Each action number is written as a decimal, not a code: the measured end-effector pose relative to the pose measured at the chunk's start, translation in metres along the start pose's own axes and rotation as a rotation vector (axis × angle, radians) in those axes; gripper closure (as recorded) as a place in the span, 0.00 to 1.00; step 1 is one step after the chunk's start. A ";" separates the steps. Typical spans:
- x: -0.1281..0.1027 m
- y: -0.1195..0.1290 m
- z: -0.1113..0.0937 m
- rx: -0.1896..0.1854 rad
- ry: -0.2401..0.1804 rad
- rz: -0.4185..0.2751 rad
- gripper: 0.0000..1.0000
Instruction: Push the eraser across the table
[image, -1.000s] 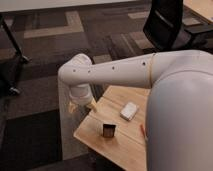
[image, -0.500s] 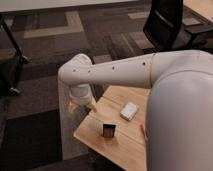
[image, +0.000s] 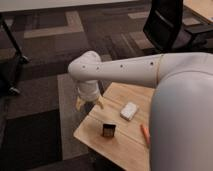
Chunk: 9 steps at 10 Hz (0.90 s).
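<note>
Readable text: none you can make out anywhere in view.
Eraser (image: 129, 111): white top face, no lettering you can read.
Small dark box (image: 108, 130): nothing you can read on its front.
Gripper (image: 90, 103): over the table's (image: 125, 147) left edge, fingers spread, no legible marking.

High view; gripper (image: 90, 104) at table (image: 127, 145) edge

The gripper (image: 90, 104) is held over the left edge of the table (image: 120, 150), its tan fingertips (image: 100, 104) spread with nothing between them. The white eraser (image: 129, 111) is seen lying flat near it, untouched. A small dark object (image: 108, 130) and an orange pen (image: 145, 134) are placed closer to the camera.
</note>
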 end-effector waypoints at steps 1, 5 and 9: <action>-0.002 -0.010 0.000 0.008 -0.002 0.005 0.35; 0.025 -0.109 -0.022 0.078 -0.005 0.078 0.35; 0.024 -0.105 -0.022 0.074 -0.008 0.071 0.35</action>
